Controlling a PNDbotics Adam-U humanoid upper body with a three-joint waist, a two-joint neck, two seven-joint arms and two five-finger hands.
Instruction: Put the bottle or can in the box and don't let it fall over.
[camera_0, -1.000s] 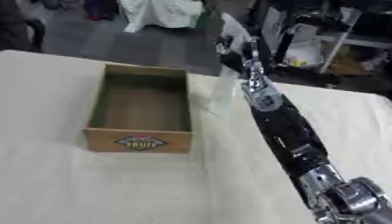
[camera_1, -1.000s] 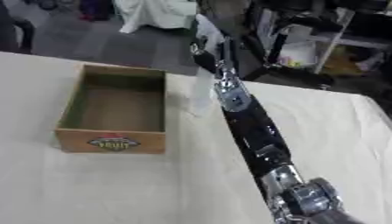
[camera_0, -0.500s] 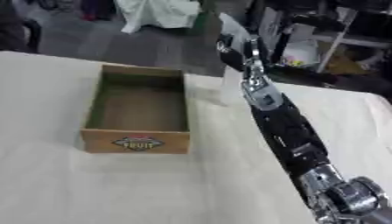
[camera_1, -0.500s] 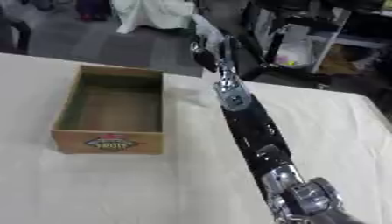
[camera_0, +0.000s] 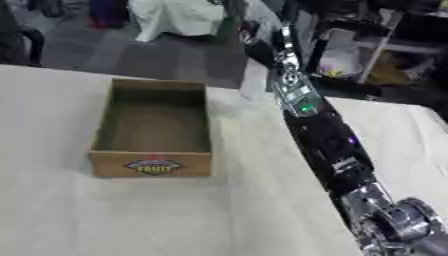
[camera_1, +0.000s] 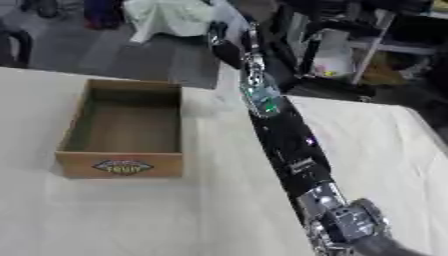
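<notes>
In the left eye view a cream cloth covers the table (camera_0: 131, 215), with grey floor, a white sheet (camera_0: 175, 17) at 12 o'clock and dark shelving at 1 o'clock; the open cardboard box (camera_0: 156, 130) sits at 9 o'clock, its front label reading "FRUIT". In the right eye view the right arm (camera_1: 280, 135) runs from 5 o'clock up to 12, where the right hand (camera_1: 229, 42) reaches past the table's far edge at a pale blurred bottle (camera_1: 229, 75). Whether its fingers are spread or closed I cannot tell.

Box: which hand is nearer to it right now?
Right. The right hand reaches past the far right corner of the box, beyond the table's far edge. The left hand shows in neither view.
</notes>
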